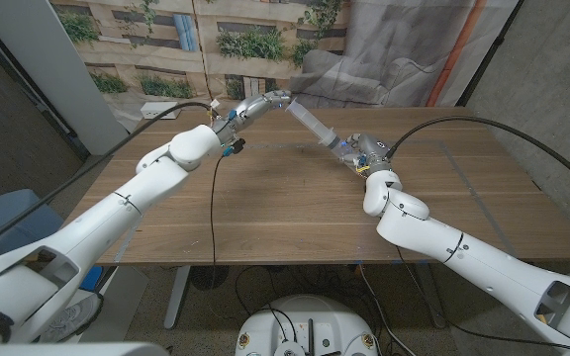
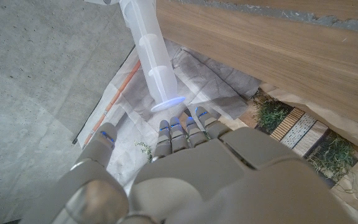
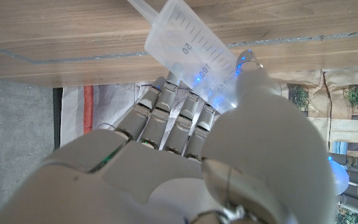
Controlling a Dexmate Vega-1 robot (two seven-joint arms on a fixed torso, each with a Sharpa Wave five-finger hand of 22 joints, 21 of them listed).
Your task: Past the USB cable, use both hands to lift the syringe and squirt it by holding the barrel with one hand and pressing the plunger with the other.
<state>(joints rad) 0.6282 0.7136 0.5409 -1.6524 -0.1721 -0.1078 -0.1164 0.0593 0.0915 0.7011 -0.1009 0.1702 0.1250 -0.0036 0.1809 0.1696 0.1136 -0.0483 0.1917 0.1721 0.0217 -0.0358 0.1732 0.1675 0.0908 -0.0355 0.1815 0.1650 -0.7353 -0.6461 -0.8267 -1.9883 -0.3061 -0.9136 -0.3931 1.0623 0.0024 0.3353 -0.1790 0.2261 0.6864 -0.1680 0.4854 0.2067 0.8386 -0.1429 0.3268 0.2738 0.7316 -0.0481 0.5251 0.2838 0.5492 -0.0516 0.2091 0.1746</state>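
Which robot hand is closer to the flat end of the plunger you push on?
Left. The left robot hand has its fingertips right at the plunger's flat end. The right robot hand grips the syringe barrel, farther down the syringe.

The syringe (image 1: 315, 127) spans the gap between the left hand (image 1: 265, 103) and right hand (image 1: 362, 150) at the bench's (image 1: 285, 208) twelve o'clock; bare wood lies open toward six o'clock.

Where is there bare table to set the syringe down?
The widest free patch is the table middle, between the cable and the right hand. It's crowded at the far edge, where the left hand and right hand hold the syringe.
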